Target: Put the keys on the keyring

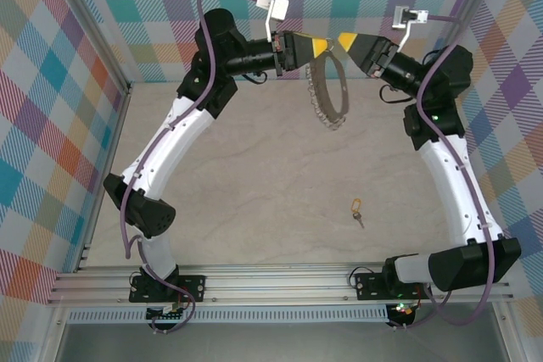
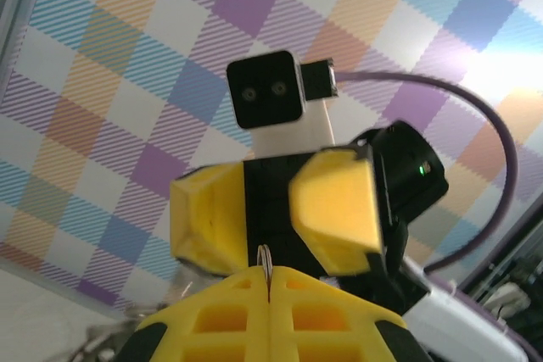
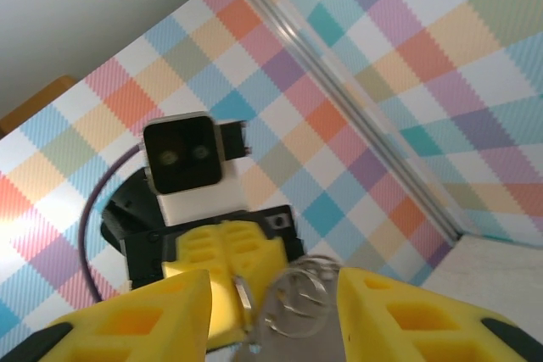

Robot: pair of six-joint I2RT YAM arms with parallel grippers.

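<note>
The keyring [image 1: 321, 106], a large grey ring with a looped rim, hangs in the air at the back of the table. My left gripper [image 1: 321, 46] is shut on its top edge. The left wrist view shows the ring's wire [image 2: 265, 256] pinched between the closed yellow tips of the left gripper [image 2: 268, 274]. My right gripper [image 1: 346, 39] faces it a short way off and stands open. In the right wrist view the keyring's loops [image 3: 305, 298] lie between the spread fingers of the right gripper [image 3: 273, 311]. The small gold-headed key [image 1: 356, 209] lies on the table near the front right.
Checked walls [image 1: 76, 65] close off the table on three sides. A metal rail [image 1: 280, 281] runs along the front edge by the arm bases. Both wrists are raised high near the back wall.
</note>
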